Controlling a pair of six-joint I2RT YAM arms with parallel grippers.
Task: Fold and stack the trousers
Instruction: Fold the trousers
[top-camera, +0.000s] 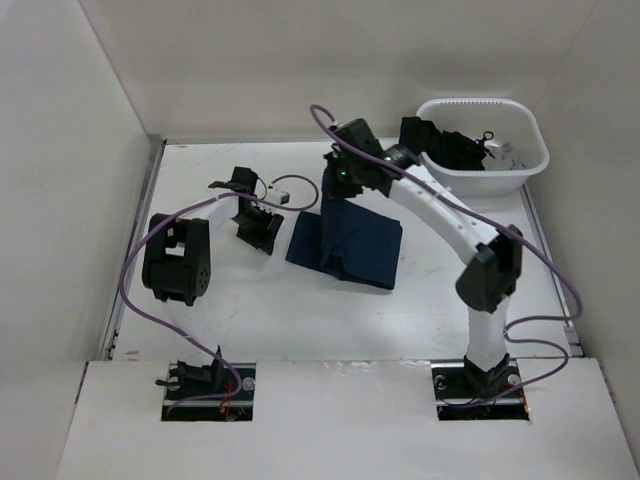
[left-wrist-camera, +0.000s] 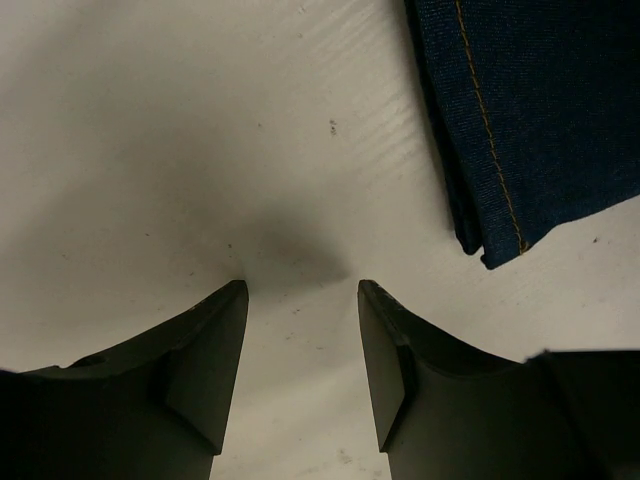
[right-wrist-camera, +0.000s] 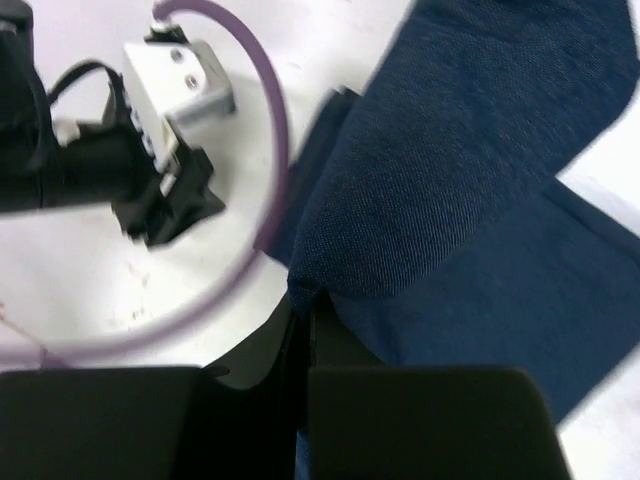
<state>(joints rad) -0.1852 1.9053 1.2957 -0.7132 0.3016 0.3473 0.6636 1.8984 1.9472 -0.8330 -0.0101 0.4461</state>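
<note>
The dark navy trousers (top-camera: 347, 243) lie folded in the middle of the table. My right gripper (top-camera: 338, 192) is above their far edge and is shut on a raised fold of the denim (right-wrist-camera: 400, 240), which hangs from the pinched tips (right-wrist-camera: 305, 310). My left gripper (top-camera: 262, 230) is open and empty, low over the bare table just left of the trousers. In the left wrist view its fingers (left-wrist-camera: 215, 360) frame bare table, and a folded corner of the trousers (left-wrist-camera: 530, 110) with orange stitching lies at the upper right.
A white basket (top-camera: 520, 170) at the back right holds a black garment (top-camera: 450, 148). White walls close the table at the left, back and right. The left arm's purple cable (top-camera: 135, 270) loops over the table's left side.
</note>
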